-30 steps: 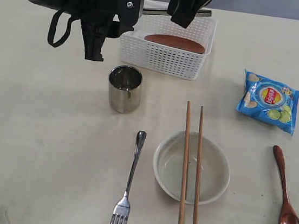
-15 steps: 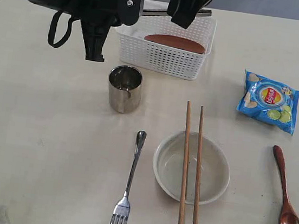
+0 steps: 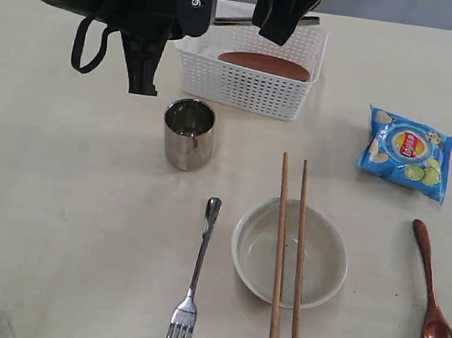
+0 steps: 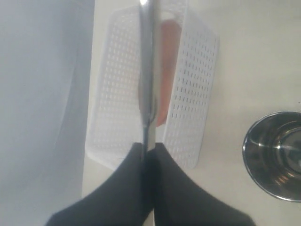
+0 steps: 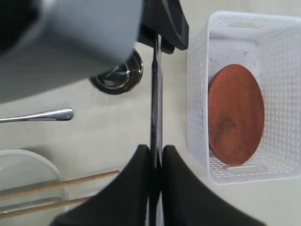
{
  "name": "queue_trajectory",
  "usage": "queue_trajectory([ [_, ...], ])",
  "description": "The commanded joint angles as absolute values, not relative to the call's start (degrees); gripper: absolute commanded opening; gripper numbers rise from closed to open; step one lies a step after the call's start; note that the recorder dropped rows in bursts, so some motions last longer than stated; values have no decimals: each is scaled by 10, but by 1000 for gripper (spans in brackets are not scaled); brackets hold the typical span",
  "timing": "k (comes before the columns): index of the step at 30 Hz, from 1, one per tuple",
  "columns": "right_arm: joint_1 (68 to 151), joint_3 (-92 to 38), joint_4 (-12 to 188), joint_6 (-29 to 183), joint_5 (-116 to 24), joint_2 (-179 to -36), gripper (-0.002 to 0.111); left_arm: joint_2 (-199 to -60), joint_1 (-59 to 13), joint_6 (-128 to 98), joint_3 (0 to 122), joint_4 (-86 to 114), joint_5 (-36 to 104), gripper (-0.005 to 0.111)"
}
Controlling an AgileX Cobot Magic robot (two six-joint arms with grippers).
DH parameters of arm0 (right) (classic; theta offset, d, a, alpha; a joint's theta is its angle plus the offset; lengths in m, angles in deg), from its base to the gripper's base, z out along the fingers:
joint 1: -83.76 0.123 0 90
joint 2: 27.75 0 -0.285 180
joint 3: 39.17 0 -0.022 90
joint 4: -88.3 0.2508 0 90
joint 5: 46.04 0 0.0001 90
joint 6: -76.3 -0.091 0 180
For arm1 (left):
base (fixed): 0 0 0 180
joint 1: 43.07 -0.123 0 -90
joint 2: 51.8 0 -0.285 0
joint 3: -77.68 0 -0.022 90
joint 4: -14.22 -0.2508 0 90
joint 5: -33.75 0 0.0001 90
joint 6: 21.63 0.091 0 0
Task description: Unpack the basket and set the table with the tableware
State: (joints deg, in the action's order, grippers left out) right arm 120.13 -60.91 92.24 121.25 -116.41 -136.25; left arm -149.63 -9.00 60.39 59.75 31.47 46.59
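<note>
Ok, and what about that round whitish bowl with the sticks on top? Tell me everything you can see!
The off-white round bowl is smooth and glossy, maybe ceramic, with a thick rim. It stands upright and empty on the cream-beige table. Two wooden chopsticks lie side by side across its rim, sticking out past both sides. The steel fork lies beside it without touching.

The cream table [image 3: 54,222] carries a white basket [image 3: 244,89] at upper centre, a steel cup [image 3: 188,135] below it and a chips bag [image 3: 407,152] at right. Lower lie a fork [image 3: 194,285], a bowl [image 3: 326,264] with chopsticks [image 3: 283,192] across it, and a spoon [image 3: 429,285] at lower right.
</note>
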Motion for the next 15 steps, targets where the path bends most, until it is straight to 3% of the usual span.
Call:
queue_trajectory([
  [1, 1200, -610, 913, 1213, -1160, -1356, 0, -1496, -88, 591, 598, 316, 491, 0],
  [15, 1200, -610, 913, 1213, -1160, -1356, 0, -1496, -88, 581, 598, 314, 491, 0],
])
